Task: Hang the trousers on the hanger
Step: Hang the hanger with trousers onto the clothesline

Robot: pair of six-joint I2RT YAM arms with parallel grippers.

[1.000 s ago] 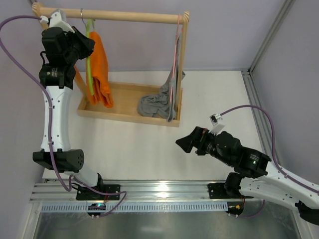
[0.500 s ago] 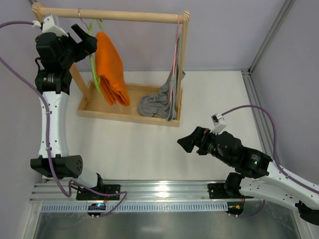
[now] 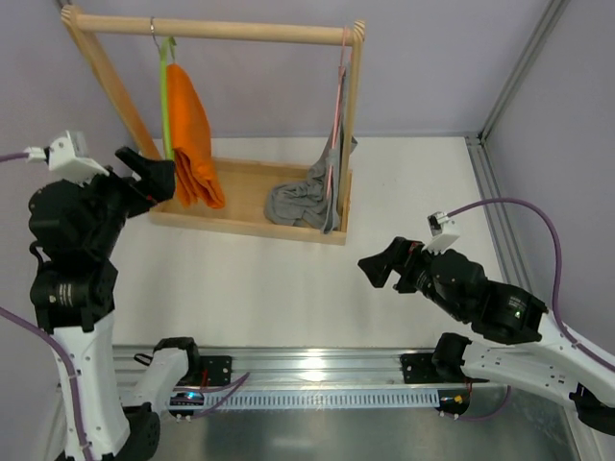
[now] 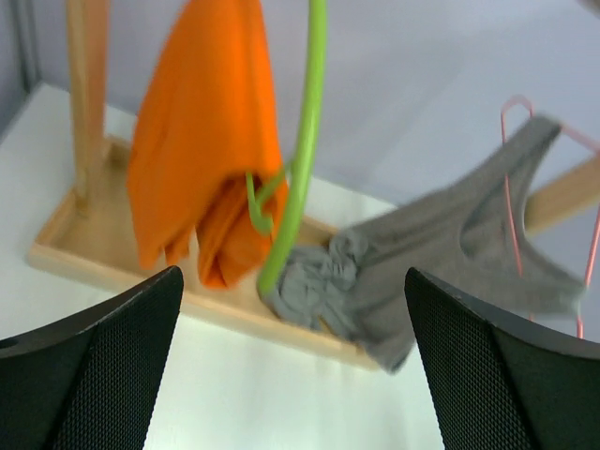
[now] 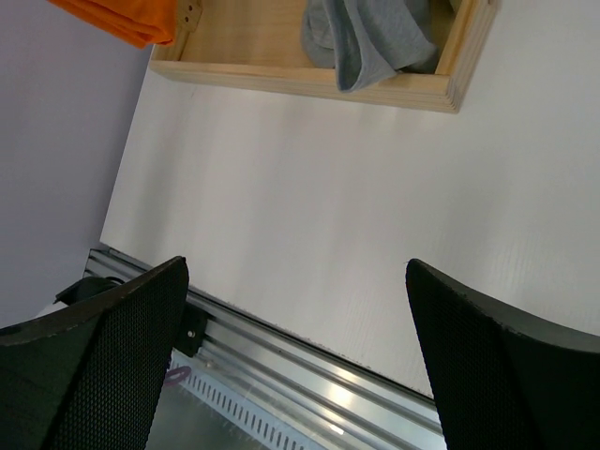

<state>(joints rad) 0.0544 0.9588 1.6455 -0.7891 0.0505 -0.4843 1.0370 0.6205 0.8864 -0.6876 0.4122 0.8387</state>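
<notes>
Trousers (image 3: 189,139) hung over hanger (image 3: 165,96), just beyond left tool (image 3: 159,178), not touching; tool spread, empty. Right tool (image 3: 377,269) spread, well apart.

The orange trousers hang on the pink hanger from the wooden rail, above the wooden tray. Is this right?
Not quite: the top external view shows the trousers on the lime-green hanger, not the pink hanger, which bears the grey garment. They do hang from the wooden rail above the tray.

trousers (image 3: 189,134) on hanger (image 3: 165,96), L end of rail (image 3: 250,31), small garment (image 3: 298,202) at R, tray (image 3: 245,228) beneath
</notes>
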